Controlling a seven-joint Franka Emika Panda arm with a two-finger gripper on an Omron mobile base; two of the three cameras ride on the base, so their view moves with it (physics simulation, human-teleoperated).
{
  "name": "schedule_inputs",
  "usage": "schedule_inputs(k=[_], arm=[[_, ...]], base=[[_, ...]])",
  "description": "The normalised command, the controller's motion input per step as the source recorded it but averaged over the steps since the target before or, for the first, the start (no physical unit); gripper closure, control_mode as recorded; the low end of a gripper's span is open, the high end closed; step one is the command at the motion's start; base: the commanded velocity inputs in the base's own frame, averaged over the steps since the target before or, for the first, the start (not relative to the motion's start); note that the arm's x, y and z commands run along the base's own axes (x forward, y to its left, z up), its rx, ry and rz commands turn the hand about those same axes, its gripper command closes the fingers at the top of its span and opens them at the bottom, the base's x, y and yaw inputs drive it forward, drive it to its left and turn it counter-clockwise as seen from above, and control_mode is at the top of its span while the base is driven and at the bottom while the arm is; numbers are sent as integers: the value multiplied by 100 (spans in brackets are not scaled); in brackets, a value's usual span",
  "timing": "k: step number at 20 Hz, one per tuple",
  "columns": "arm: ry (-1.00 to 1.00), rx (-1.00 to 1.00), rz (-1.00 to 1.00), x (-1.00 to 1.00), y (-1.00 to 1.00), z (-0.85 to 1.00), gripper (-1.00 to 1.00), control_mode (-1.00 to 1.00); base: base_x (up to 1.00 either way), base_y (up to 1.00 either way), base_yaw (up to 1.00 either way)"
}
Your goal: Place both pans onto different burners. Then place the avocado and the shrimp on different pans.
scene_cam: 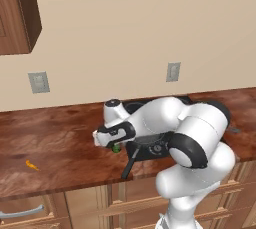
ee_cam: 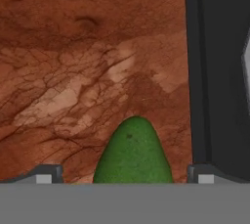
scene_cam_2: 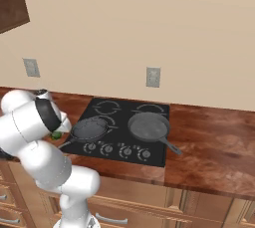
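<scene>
Two pans [scene_cam_2: 90,128] on burners, jaws wide open straddling avocado [ee_cam: 133,152], cooktop edge [ee_cam: 194,71] just beside

Even, bright, flat rendered light falls across all views, with no clear source. The wall [scene_cam: 125,38] is evenly lit. The counter [ee_cam: 73,71] shows pale patches and soft darker mottling. The avocado [ee_cam: 133,152] looks slightly soft-edged. The cooktop [scene_cam_2: 124,122] shows no glare.
</scene>
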Motion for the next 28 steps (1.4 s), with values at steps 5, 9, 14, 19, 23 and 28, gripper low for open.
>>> schedule_inputs(k=[5,9,14,19,23,28], arm=[[0,-11,0,-1,0,-37,-100,-100],[0,-7,0,0,0,-14,100,-100],[0,-5,0,-1,0,-4,100,-100],[-8,0,0,-18,-13,16,100,-100],[-15,0,0,-30,-36,50,100,-100],[-13,0,0,-10,-31,57,100,-100]], base=[[0,0,0],[0,0,0],[0,0,0],[0,0,0],[0,0,0],[0,0,0]])
